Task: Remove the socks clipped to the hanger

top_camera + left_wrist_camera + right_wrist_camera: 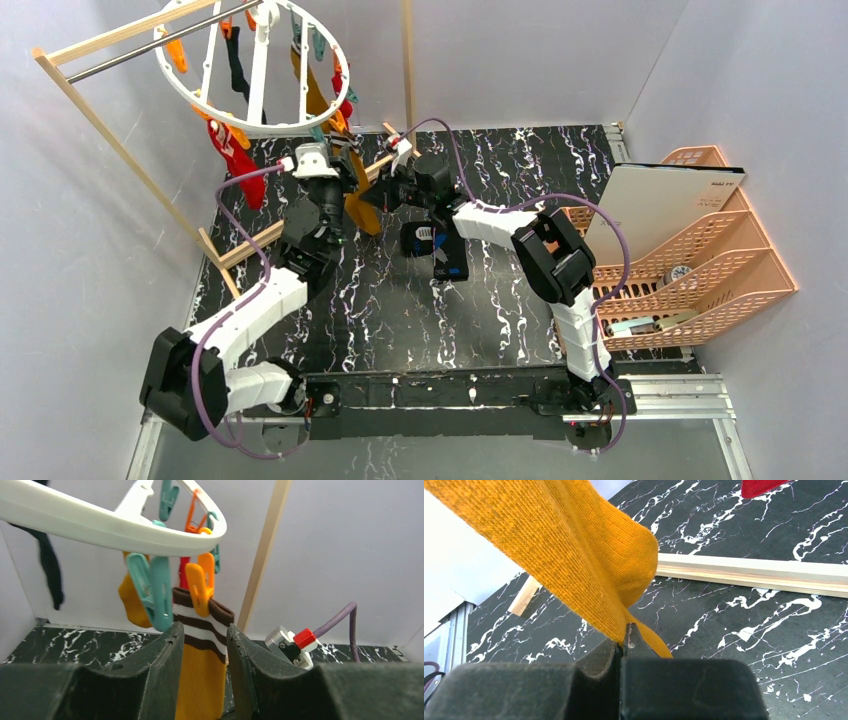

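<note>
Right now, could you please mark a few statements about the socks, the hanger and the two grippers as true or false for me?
1. The right gripper is shut on the mustard sock. True.
2. That sock is free of the hanger. False: an orange clip holds its striped cuff.
3. The left gripper has a finger on either side of that cuff. True.
4. The red sock lies on the table. False: it hangs from the hanger.

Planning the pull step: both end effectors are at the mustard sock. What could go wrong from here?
1. Right end effector is shut on the mustard sock while the orange clip bites its cuff: pulling may drag the hanger sideways.
2. Left end effector flanks the cuff beside a teal clip; closing could snag it.
</note>
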`<state>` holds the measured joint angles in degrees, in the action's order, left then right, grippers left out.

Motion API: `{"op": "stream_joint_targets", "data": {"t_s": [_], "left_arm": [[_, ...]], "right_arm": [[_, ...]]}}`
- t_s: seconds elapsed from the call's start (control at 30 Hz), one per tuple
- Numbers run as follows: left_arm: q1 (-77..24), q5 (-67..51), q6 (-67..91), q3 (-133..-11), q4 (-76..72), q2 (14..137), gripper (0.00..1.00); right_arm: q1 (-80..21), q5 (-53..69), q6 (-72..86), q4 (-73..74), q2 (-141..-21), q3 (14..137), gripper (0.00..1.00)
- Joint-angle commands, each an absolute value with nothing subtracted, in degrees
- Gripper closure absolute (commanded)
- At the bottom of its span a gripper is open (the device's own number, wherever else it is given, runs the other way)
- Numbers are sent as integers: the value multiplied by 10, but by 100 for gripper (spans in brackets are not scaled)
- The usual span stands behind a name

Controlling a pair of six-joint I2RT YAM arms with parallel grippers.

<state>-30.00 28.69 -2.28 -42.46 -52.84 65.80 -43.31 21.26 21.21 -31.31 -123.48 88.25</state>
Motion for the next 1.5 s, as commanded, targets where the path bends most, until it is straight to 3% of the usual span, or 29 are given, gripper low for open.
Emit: {"op": "stream_joint_targets", "data": {"t_s": [0.0,0.53,0.87,1.27,1.47], "left_arm": [[-296,265,27,-468,-533,681,65],[-287,263,16,-504,-460,637,64],[-249,254,4,-500,-345,529,62],[-207,144,24,-507,-152,384,57],[-207,98,22,-513,-52,349,44]], "right_arm": [[-435,193,196,-327,-1211,867,99],[-498,6,139,-328,-1179,825,99],[-535,-33,141,-315,-1150,817,99],[-596,-101,140,-274,-1154,849,99],[-604,-103,141,-265,-1161,866,99]]}}
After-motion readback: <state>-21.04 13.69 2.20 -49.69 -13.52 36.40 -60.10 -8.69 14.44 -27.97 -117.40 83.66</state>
